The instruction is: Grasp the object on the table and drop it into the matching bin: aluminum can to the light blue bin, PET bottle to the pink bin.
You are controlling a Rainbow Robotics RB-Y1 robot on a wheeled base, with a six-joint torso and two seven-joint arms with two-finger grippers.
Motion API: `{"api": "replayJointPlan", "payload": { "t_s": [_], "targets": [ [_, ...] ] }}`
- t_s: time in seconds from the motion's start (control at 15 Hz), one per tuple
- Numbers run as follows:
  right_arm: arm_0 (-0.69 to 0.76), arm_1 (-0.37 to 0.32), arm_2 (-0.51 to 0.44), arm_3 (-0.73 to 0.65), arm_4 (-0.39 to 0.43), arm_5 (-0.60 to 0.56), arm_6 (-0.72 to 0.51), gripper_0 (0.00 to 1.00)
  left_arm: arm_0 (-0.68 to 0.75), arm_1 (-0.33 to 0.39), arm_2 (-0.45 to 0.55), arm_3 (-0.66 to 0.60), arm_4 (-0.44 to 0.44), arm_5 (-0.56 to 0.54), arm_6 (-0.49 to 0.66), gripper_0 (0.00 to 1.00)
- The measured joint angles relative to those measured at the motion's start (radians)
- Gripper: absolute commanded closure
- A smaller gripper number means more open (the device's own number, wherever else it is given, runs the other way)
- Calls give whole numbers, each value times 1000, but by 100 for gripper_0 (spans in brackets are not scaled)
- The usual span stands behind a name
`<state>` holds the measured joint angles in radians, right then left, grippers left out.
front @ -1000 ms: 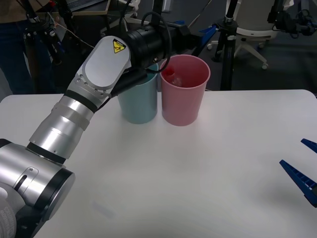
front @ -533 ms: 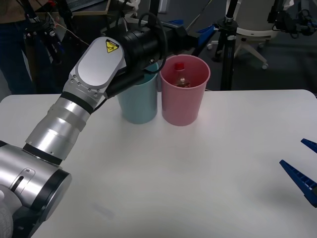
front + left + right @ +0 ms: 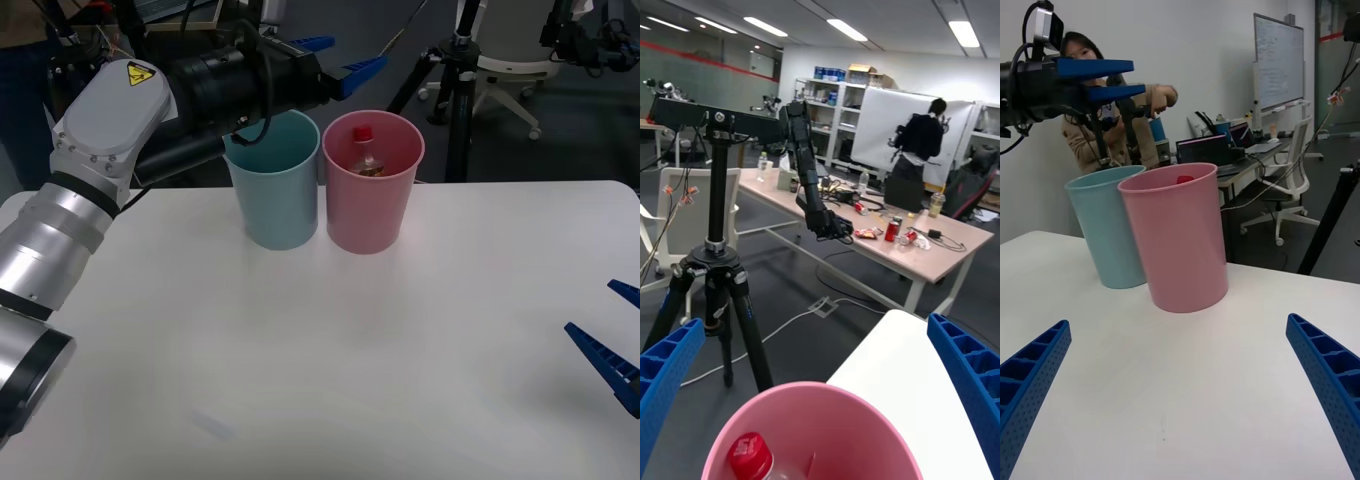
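Note:
The PET bottle (image 3: pixel 365 152) stands inside the pink bin (image 3: pixel 372 200), red cap up; the cap (image 3: pixel 749 456) also shows in the left wrist view within the pink bin's rim (image 3: pixel 827 394). The light blue bin (image 3: pixel 275 195) touches the pink one on its left, both at the far side of the white table (image 3: pixel 400 350). My left gripper (image 3: pixel 335 57) hangs open and holds nothing, above and behind the two bins. My right gripper (image 3: pixel 612 328) hangs open well above the table's right edge, facing the pink bin (image 3: pixel 1180 236) and the light blue bin (image 3: pixel 1105 225).
A black tripod (image 3: pixel 455 90) and a white office chair (image 3: pixel 510 60) stand on the floor just beyond the table's far edge. My left arm's silver links (image 3: pixel 90 170) stretch across the table's far left corner.
The bottle has settled upright in the pink bin. My left arm has swung back to the left, off the pink bin, its open fingers now in sight above the bins.

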<state>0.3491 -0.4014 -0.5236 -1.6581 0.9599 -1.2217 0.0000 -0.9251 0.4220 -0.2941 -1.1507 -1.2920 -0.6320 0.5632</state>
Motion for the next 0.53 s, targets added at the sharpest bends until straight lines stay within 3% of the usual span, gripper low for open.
{"api": "replayJointPlan", "payload": {
  "t_s": [0.33,0.53],
  "targets": [
    [0,0,0,0,0,0,0,0,14,236,-215,-60,463,-1,-224,0],
    [0,0,0,0,0,0,0,0,101,360,-241,-193,575,-1,-287,0]
  ]
}}
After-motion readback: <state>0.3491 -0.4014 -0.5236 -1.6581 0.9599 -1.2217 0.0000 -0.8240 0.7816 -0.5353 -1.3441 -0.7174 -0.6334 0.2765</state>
